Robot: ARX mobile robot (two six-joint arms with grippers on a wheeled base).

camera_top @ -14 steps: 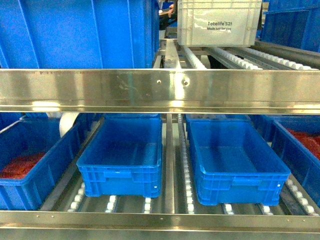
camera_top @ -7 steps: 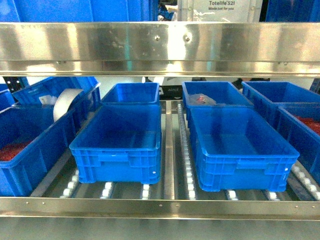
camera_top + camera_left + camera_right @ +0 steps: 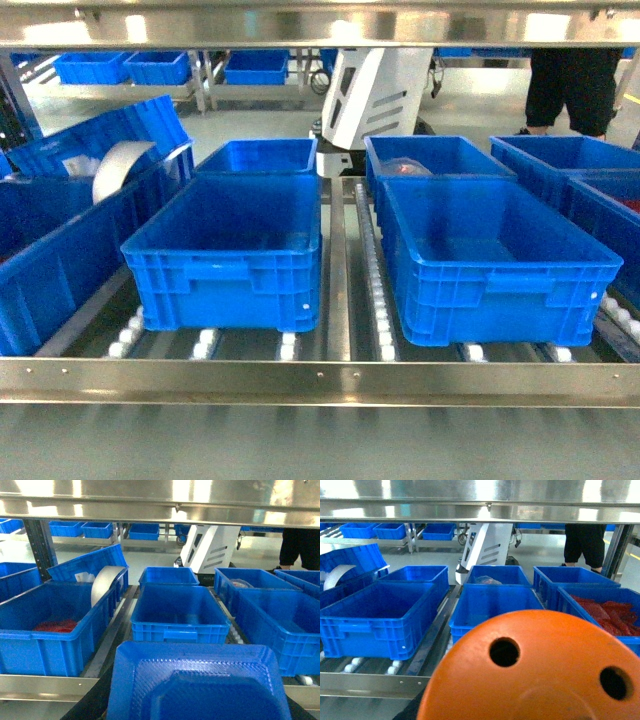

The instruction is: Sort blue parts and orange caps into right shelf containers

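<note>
You have two front bins point(image 3: 225, 250) point(image 3: 495, 260) side by side on the roller shelf point(image 3: 340, 290), two smaller bins point(image 3: 258, 156) point(image 3: 435, 158) behind them, one tape roll point(image 3: 118, 168) left of those, one orange dome point(image 3: 535, 670), and one blue tray point(image 3: 197, 685).

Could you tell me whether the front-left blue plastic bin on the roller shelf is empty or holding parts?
Empty, it seems: the front-left blue plastic bin shows only bare floor.

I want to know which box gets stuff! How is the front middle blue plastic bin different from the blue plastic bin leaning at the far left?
The front middle blue plastic bin sits flat on the rollers; the leaning blue plastic bin is tilted up. The flat one looks empty; the leaning one has a white roll against it. Both are bright blue, open-topped and ribbed.
</note>
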